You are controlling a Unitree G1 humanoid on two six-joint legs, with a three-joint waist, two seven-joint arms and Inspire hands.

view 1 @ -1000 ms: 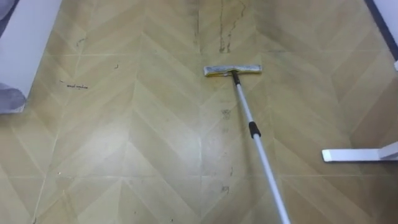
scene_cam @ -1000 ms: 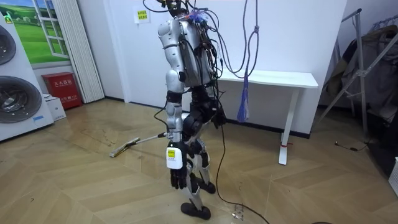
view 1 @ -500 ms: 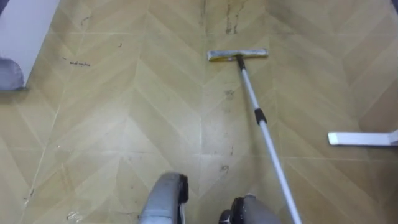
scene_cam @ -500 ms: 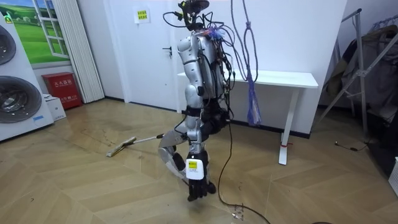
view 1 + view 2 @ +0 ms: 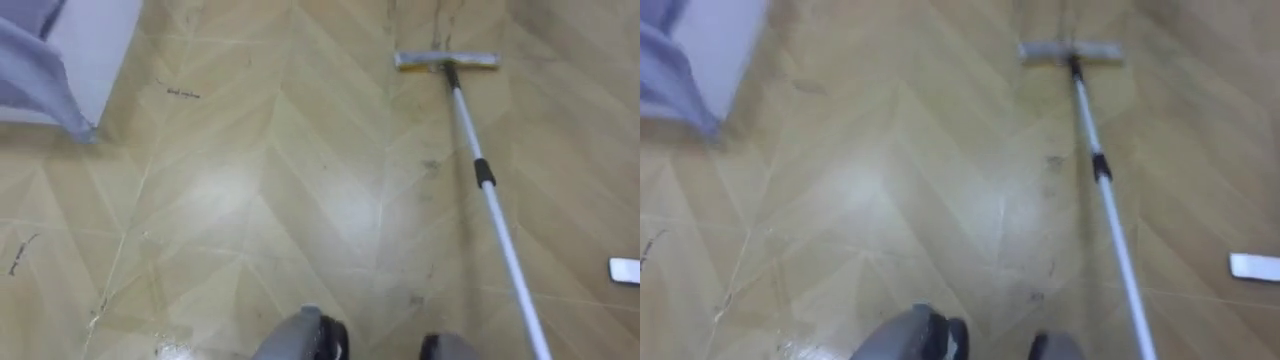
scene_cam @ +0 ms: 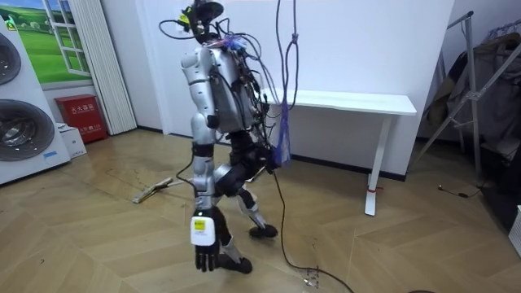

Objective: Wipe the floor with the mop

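A flat mop lies on the wooden floor ahead of me. Its pale head (image 5: 446, 61) is at the far upper right, and the white pole with a black collar (image 5: 485, 190) runs back towards the lower right edge. In the room view the mop head (image 6: 151, 194) rests on the floor at the room view's left of me, and the pole's upper end passes behind my body. My left hand (image 6: 205, 244) hangs at my side with relaxed fingers, holding nothing. I stand mid-stride, facing the mop.
White furniture with grey cloth (image 5: 40, 60) is at the upper left, and a white table foot (image 5: 625, 268) at the right edge. Dark scuffs (image 5: 430, 165) mark the floor beside the pole. The room holds a white table (image 6: 358, 102), washing machines (image 6: 24, 106) and a drying rack (image 6: 488, 98).
I have stepped towards the room view's left, and my eye views shifted with that. The mop head has slid slightly the same way along the floor.
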